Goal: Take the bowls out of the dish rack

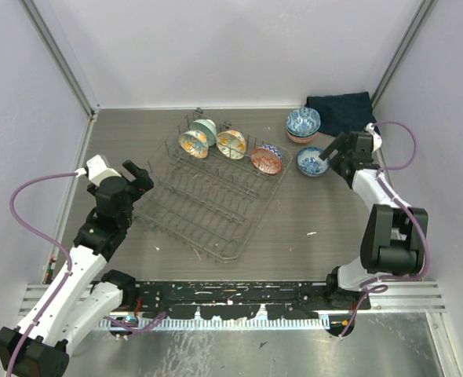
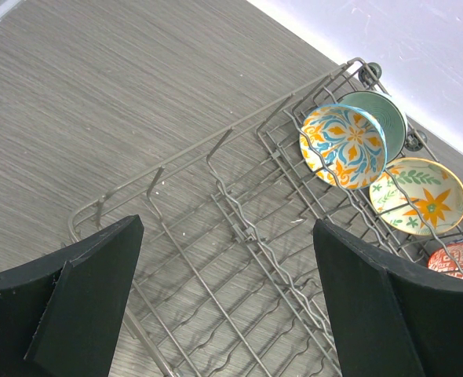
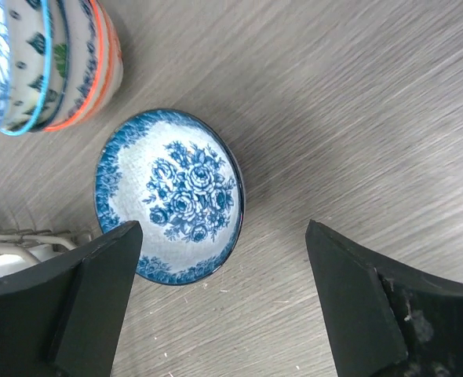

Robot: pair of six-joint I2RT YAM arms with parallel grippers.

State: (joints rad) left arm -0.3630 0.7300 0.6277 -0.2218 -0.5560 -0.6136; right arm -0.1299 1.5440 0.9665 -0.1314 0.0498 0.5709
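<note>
1. Your left jaws and right jaws gape wide, empty; the right hover over the blue bowl [image 3: 170,196] on the worktop [image 1: 310,212].
2. Four bowls [image 1: 231,144] stand on edge along the rack's [image 1: 208,212] far side.
3. The red bowl [image 1: 266,160] lies nearest, left of your right jaws.

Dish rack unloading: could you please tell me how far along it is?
Partly done. A stack of bowls and a single blue bowl sit on the table right of the dish rack. Nothing is in hand: the right claw hangs open over the blue bowl, the left claw open over the rack. Four bowls are left in its far row.
</note>
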